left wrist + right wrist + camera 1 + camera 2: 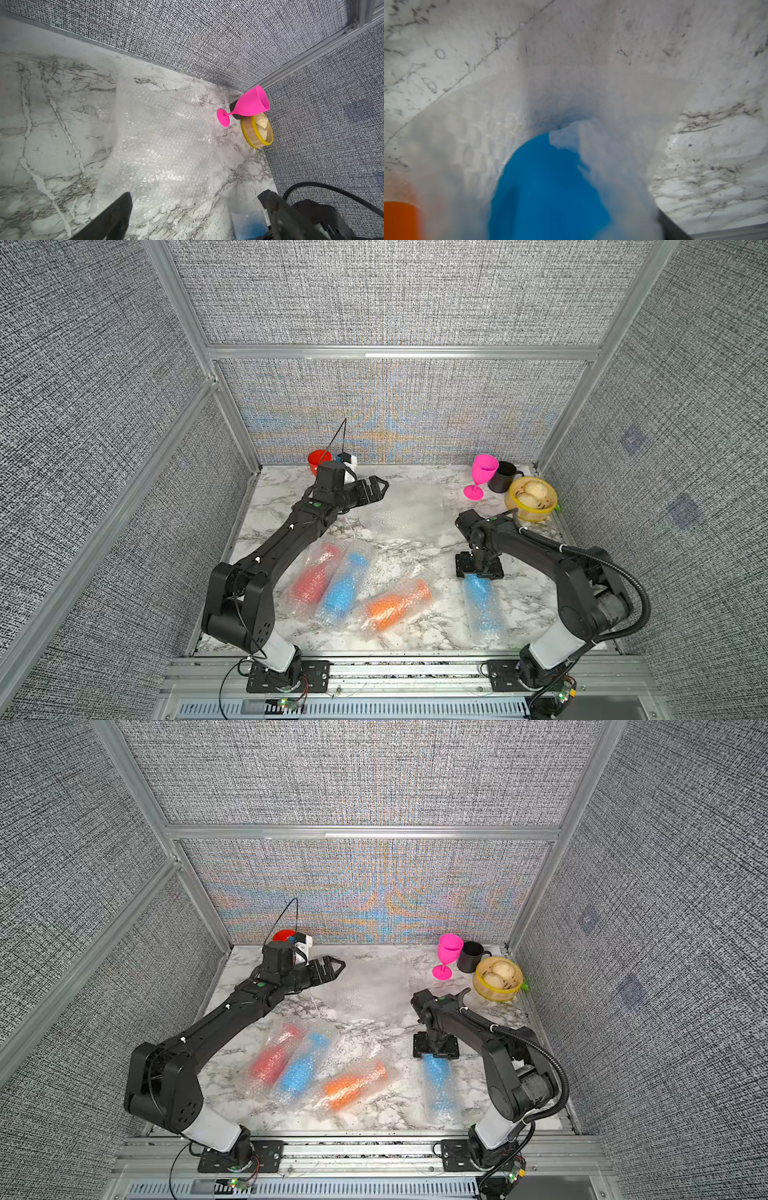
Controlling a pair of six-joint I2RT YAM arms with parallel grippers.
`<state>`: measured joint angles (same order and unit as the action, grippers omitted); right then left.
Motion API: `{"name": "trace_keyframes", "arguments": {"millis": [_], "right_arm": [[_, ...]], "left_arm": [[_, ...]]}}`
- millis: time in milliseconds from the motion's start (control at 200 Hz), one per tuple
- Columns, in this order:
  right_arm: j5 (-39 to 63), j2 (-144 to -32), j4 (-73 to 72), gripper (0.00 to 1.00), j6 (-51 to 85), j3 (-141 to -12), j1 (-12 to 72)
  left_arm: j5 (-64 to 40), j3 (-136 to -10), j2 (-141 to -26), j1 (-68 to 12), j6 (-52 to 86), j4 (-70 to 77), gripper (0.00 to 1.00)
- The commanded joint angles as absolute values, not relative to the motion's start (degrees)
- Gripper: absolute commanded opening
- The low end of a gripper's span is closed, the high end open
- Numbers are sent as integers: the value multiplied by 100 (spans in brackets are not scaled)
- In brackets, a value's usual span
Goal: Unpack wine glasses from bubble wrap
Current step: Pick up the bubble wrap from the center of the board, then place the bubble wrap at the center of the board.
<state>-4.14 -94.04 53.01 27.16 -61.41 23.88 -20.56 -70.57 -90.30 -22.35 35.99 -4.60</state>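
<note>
Four goblets lie flat near the front of the marble table (pixel 415 481), each rolled in crinkly, see-through bubble wrap with the colour glowing through. The wrapped red goblet (pixel 313 578), blue goblet (pixel 343 587) and orange goblet (pixel 395 603) are bunched together. A second blue goblet (pixel 482 605) lies off by the right arm. The right gripper (pixel 478 572) points down over its far end; can't tell if it's pinching. The pink goblet (pixel 482 472) stands bare at back right beside the black mug (pixel 503 477), and a red cup (pixel 319 460) is at back left. The left gripper (pixel 380 485) hovers with its jaws wide apart by a flat loose sheet (pixel 399 510).
</note>
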Motion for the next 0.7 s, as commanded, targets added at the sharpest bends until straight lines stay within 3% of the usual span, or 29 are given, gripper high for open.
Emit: {"name": "trace_keyframes", "arguments": {"millis": [0,145,355,696], "right_arm": [[-557,-9247,5235,77,2693,-6297,2390],[-826,-9193,5701,75,2516,-7074,2387],[-791,-10146,6372,76,2193,-9526,2289],[778,-12701,6548,76,2832,-13491,1934]], "left_arm": [[-2109,-7060,-9061,-2217,3583,-317,100],[-2211,-7084,-9155,-2176,3697,-251,100],[-2345,-7075,-9217,-2071,3813,-141,100],[-2518,-7084,-9383,-1942,3959,-13,100]]}}
